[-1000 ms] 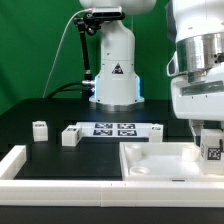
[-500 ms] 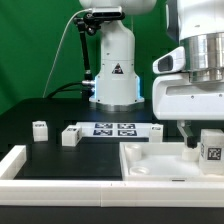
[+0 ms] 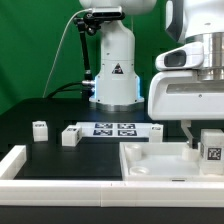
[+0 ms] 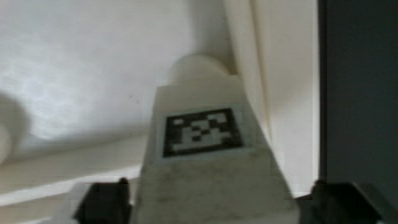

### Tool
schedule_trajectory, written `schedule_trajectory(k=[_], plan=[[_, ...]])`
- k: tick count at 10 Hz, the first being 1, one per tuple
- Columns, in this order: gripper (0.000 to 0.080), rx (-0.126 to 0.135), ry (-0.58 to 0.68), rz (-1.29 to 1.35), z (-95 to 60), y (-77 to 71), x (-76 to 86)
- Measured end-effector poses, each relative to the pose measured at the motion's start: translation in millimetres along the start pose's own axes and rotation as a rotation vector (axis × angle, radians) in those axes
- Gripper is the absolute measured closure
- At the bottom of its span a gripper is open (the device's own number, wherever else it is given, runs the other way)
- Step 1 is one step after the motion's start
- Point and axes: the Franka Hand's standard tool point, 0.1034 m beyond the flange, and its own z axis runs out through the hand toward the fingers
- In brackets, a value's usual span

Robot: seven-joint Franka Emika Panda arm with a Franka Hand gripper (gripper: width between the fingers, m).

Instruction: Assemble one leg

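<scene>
Nearest in the exterior view, a raised white rim [image 3: 22, 163] edged the table beside the large square white panel [image 3: 160, 160]. Over the panel's corner toward the exterior view's right, the two-finger gripper [image 3: 203, 146] was closing around the chunky white tagged leg [image 3: 212, 150] [image 4: 208, 150], its dark fingers [image 4: 111, 200] beside both flanks. Farther back on the black table [image 3: 50, 118] stood three more small white legs [image 3: 39, 129] [image 3: 70, 134] and the marker board [image 3: 113, 128], well apart from the tagged leg, with the robot base [image 3: 113, 65] behind.

Robotics lab, green backdrop [image 3: 30, 50], marker board [image 3: 115, 128], black table [image 3: 60, 150]
</scene>
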Motion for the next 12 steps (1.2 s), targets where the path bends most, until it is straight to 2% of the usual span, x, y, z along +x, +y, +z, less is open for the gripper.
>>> schedule_trajectory(k=[1, 2, 5, 6, 12], plan=[[0.0402, 0.0, 0.0, 0.0, 0.1, 0.0, -0.1], [0.0508, 0.0, 0.0, 0.0, 0.2, 0.4, -0.2], [0.0508, 0.0, 0.0, 0.049, 0.5, 2.1, -0.2], [0.0508, 0.008, 0.009, 0.089, 0.6, 6.8, 1.7], [0.0502, 0.073, 0.059, 0.815, 1.4, 9.2, -0.8]])
